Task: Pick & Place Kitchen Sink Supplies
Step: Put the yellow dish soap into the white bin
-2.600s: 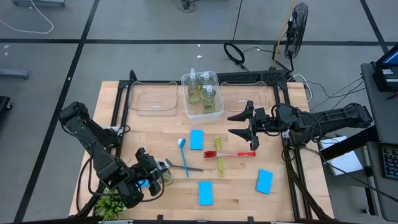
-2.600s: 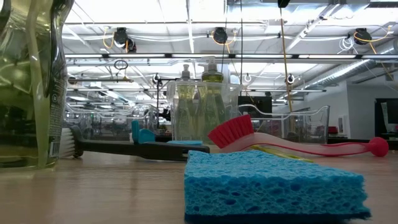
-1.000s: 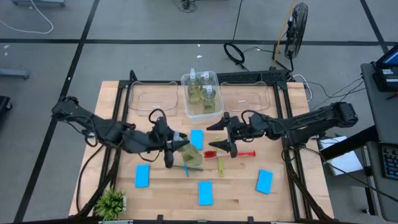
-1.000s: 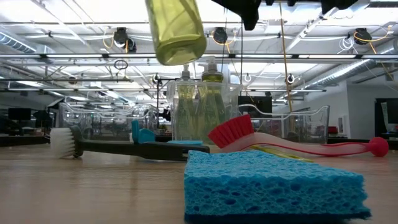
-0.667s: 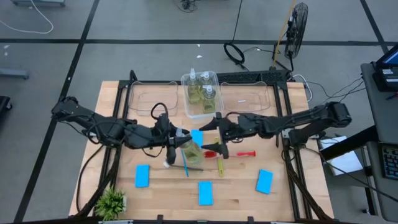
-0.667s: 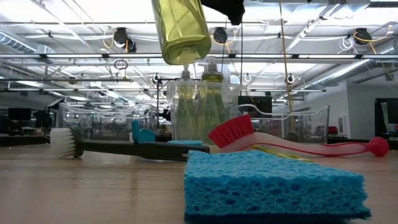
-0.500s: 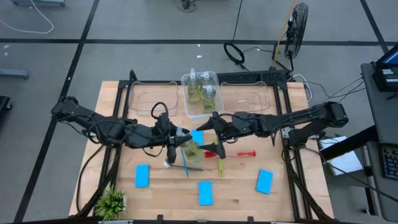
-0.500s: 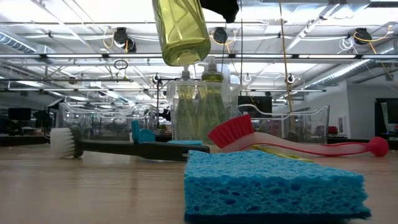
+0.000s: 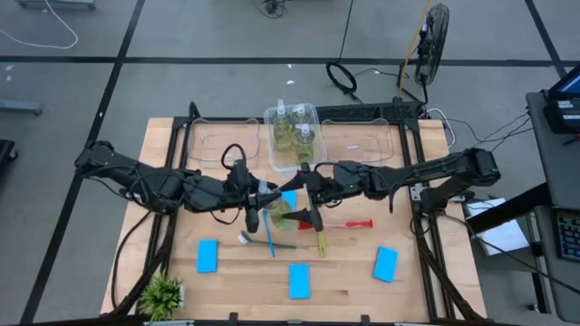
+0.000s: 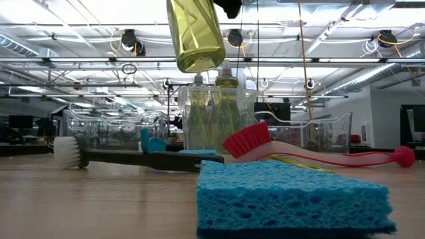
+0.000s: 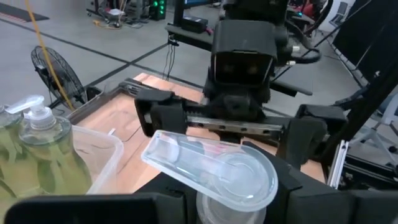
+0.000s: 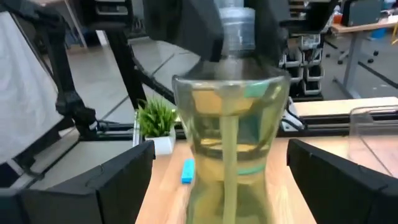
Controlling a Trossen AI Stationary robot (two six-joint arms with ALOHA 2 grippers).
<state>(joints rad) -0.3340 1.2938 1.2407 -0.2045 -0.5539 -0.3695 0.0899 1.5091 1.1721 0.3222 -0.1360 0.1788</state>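
A clear bottle of yellow-green liquid [image 12: 230, 130] hangs above the middle of the table, its base [image 10: 194, 56] high over the brushes. My left gripper [image 9: 261, 206] reaches in from the table's left and is shut on its top. My right gripper [image 9: 302, 195] comes level from the right and is open. Its two fingers [image 12: 93, 186] stand on either side of the bottle's body with gaps showing, touching nothing. Three more bottles [image 9: 293, 136] stand in the middle clear bin. My left gripper pinches the bottle's neck [image 12: 239, 34], just under the clear pump head [image 11: 211, 171], between its two fingers. The fingers come nearly level from the table's left. The bottle hangs below them roughly upright, lifted clear of the table.
On the wood lie a blue brush [image 9: 269, 231], a red brush [image 9: 349, 224], a yellow-green brush [image 9: 319, 237] and a grey brush [image 10: 66, 151]. Blue sponges [image 9: 207, 255] [image 9: 299, 281] [image 9: 385, 263] lie nearer the front. Clear bins [image 9: 224, 145] [image 9: 362, 140] line the far edge, and a plant [image 9: 163, 294] stands at the front left.
My right gripper has gone toward the table's left, up to the hanging bottle, and its fingers now flank the bottle's body. My left gripper has kept its hold and lifted the bottle high off the table, carrying it toward the far edge and the right.
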